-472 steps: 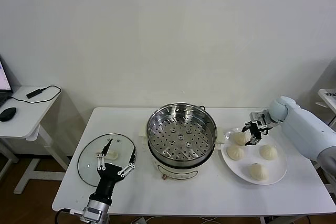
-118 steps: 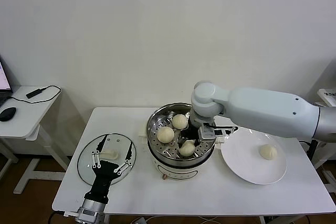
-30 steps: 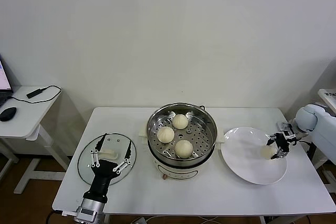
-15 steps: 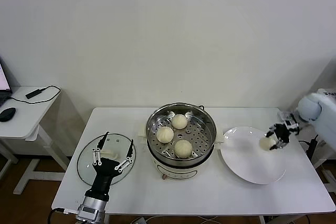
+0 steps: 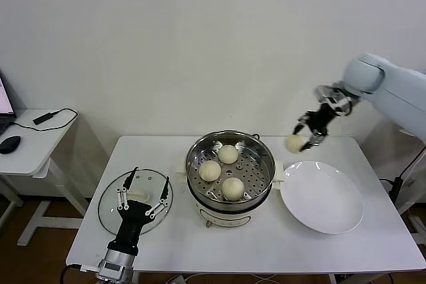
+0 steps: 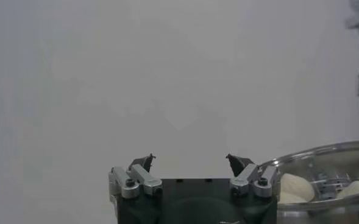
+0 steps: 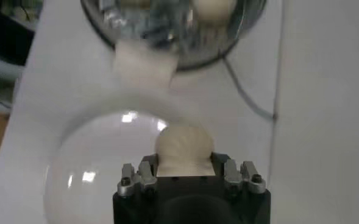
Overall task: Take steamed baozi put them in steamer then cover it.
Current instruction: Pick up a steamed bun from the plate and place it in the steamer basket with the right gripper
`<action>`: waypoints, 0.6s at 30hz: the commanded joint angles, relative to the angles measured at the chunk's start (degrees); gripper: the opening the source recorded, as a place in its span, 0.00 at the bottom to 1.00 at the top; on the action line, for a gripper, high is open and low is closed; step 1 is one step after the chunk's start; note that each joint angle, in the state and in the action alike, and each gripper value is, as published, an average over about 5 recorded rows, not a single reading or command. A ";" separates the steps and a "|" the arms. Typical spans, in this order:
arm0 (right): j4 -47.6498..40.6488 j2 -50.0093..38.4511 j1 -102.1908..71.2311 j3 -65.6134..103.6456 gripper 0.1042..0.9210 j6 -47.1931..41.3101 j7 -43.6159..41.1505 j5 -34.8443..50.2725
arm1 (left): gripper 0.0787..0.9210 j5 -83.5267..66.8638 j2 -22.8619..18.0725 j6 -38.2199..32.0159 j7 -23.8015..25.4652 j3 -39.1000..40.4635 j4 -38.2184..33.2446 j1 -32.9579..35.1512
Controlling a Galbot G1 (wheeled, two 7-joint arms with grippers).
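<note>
The steel steamer (image 5: 229,168) on its white base stands mid-table with three cream-white baozi (image 5: 227,171) on its perforated tray. My right gripper (image 5: 305,136) is shut on the fourth baozi (image 5: 295,143) and holds it in the air, between the steamer and the white plate (image 5: 322,196) and well above them. In the right wrist view the baozi (image 7: 183,150) sits between the fingers, with the plate (image 7: 100,164) below and the steamer (image 7: 167,24) beyond. My left gripper (image 5: 142,194) is open over the glass lid (image 5: 134,201) at the table's left.
The white plate lies to the right of the steamer and holds nothing. A side table (image 5: 30,139) with a mouse and a cable stands to the far left. The steamer's rim (image 6: 325,176) shows in the left wrist view.
My right gripper has lifted the last baozi off the plate and carried it up and left toward the steamer. The left arm has risen a little.
</note>
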 commanded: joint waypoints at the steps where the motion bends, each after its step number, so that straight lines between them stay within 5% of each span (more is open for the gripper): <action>1: 13.21 8.95 10.96 -11.20 0.63 -8.40 5.86 13.33 | 0.88 -0.04 -0.25 -0.13 -0.09 0.32 0.25 -0.32; 18: 8.54 12.93 0.93 -13.58 0.63 -9.71 11.58 2.44 | 0.88 -0.87 -0.16 -0.31 -0.35 -0.25 -0.95 -0.21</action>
